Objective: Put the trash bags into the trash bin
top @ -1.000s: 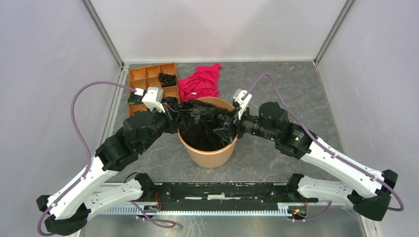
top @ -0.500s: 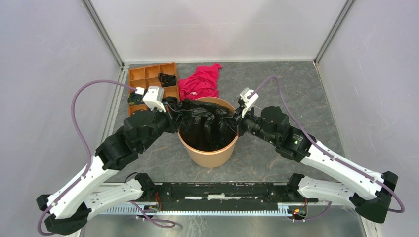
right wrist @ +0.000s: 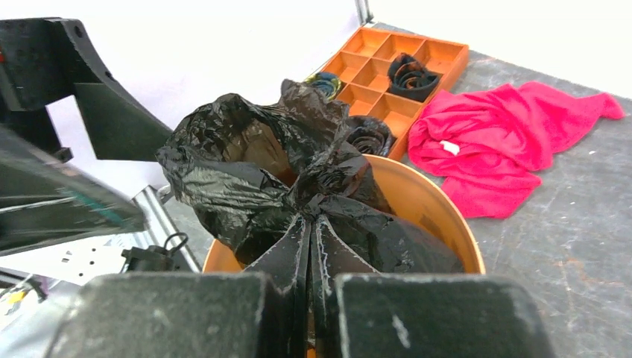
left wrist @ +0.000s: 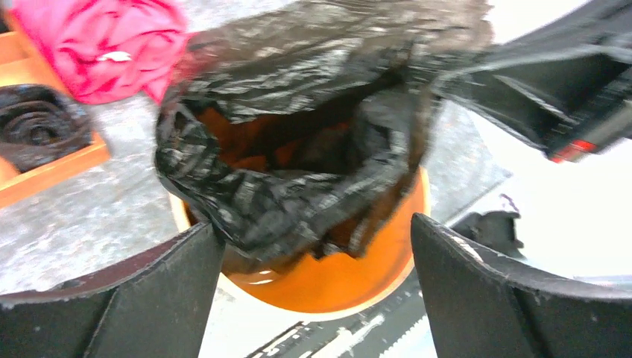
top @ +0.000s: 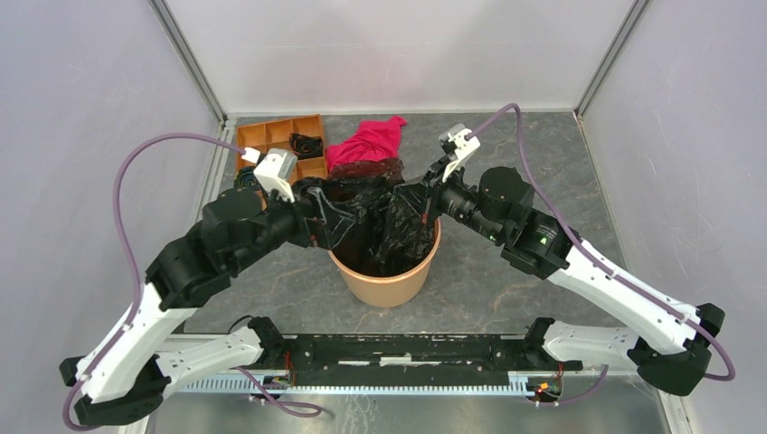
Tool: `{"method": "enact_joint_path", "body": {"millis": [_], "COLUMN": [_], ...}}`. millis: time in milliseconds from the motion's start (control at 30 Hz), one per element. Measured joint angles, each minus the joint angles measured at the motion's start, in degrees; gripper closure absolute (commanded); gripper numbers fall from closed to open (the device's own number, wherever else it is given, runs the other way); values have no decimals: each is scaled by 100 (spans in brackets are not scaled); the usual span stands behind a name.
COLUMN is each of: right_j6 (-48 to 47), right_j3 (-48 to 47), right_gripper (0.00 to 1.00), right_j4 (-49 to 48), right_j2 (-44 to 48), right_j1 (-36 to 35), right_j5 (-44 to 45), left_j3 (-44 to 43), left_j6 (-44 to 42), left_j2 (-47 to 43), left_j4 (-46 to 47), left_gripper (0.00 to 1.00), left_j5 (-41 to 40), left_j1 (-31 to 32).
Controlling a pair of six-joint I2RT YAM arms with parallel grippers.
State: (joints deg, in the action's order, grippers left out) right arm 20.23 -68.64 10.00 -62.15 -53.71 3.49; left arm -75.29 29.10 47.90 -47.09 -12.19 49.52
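- Both arms have risen, drawing the trash bag (top: 380,221) upward; its lower part hangs inside the trash bin (top: 384,285).
- Right pincer (right wrist: 309,224) clamped on trash bag; left pincer (left wrist: 313,227) apart.
- Insertion judged incomplete.

The trash bag (top: 375,221), thin glossy black film with a wrinkly surface, hangs partly inside the trash bin (top: 384,282) and is partly bunched above its rim, spread wider than the bin with its mouth gaping toward the left. A gathered fold on its right side is pinched between the closed fingers of the right end effector (right wrist: 311,224). The bin, a round, smooth orange-brown bucket tapering downward, stands upright on the table (top: 543,154)
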Motion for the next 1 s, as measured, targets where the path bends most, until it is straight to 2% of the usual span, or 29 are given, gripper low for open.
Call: {"method": "enact_joint_path", "body": {"millis": [133,267,433,533,667,1000], "right_j6": [258,422,531,551,463,-525], "right_j3": [-57,-57,-59,-59,-59,-323], "right_gripper": [100,100,100,100,100,100], "right_j4": [42,-4,-190,-212,-190,428], "right_j2": [-90,-111,-212,-260,-168,271], "right_j1": [0,0,0,0,0,39], "right_j5": [-107,-105,-153,-155,-157,-28], "left_j3": [-61,129,566,719,664,514], "left_j6": [212,737,1451,1714,1753,1530], "left_j2": [-341,-702,-586,-402,-188,-229], "left_j4": [44,542,1292,1432,1193,-87], "left_gripper": [0,0,0,2,19,72], "left_j5": [750,1429,2052,2286,2057,286], "left_j1": [0,0,0,0,0,0]}}
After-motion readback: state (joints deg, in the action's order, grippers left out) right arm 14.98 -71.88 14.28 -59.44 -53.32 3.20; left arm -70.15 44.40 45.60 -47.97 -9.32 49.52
